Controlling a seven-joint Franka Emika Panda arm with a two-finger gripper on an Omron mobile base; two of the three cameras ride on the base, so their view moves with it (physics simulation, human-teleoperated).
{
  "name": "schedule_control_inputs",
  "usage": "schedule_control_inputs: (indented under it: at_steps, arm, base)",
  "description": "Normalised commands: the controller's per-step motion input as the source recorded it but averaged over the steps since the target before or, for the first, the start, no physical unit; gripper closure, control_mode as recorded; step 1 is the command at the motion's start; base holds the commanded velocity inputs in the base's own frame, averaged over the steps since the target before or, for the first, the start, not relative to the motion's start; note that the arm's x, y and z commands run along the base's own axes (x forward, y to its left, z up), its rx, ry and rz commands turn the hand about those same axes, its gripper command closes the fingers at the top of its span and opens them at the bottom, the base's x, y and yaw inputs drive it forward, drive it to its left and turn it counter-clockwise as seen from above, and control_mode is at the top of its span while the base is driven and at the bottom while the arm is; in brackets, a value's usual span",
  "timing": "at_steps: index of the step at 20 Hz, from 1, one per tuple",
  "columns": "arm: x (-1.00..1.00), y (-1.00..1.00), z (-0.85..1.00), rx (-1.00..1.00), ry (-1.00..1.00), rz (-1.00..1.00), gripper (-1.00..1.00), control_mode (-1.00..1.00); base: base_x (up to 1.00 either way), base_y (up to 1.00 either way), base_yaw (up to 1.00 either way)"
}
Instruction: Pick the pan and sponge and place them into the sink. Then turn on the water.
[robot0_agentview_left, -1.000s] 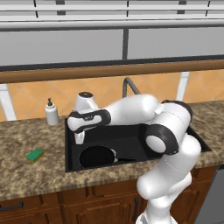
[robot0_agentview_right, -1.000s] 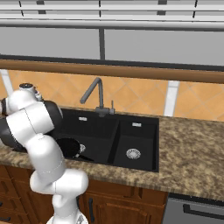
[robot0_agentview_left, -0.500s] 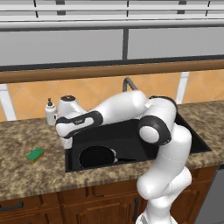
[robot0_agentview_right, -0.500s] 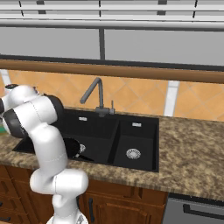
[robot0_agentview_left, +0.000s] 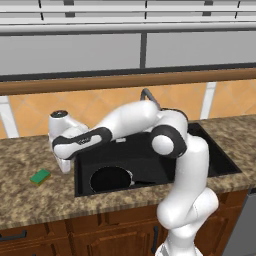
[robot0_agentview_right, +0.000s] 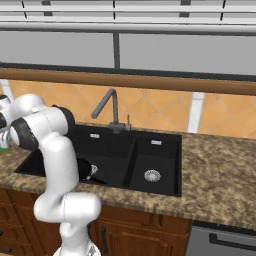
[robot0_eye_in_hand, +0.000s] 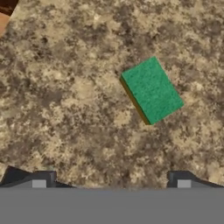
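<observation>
The sponge (robot0_agentview_left: 40, 176) lies flat on the counter (robot0_agentview_left: 30, 200), left of the sink (robot0_agentview_left: 85, 187); the pan (robot0_agentview_left: 111, 179) sits in the big basin. The gripper (robot0_eye_in_hand: 111, 179) hangs above, spread wide, empty. The sponge sits off-centre and skewed, so closing could nudge it away. No writing is readable.

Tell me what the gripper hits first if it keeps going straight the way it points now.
Probably bare granite counter, not the sponge, which lies off to one side of the open gripper's line in the hand view; depth is uncertain.
</observation>
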Motion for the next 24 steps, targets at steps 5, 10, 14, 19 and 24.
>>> schedule_control_inputs:
  at_steps: [5, 10, 14, 19, 24]
  arm:
    - [-0.03, 0.09, 0.00, 0.00, 0.00, 0.19, -1.00, -1.00]
    - [-0.09, 0.03, -0.03, 0.01, -0.03, 0.19, -1.00, -1.00]
    - [-0.02, 0.05, -0.08, 0.06, -0.06, 0.17, -1.00, -1.00]
    - [-0.02, 0.05, -0.18, 0.03, -0.04, 0.11, -1.00, -1.00]
    - [0.00, 0.17, -0.12, 0.00, 0.01, 0.07, -1.00, -1.00]
  base:
    - [0.00, 0.00, 0.00]
    - [0.00, 0.00, 0.00]
    - [0.00, 0.00, 0.00]
    - [0.00, 0.00, 0.00]
    - [0.00, 0.00, 0.00]
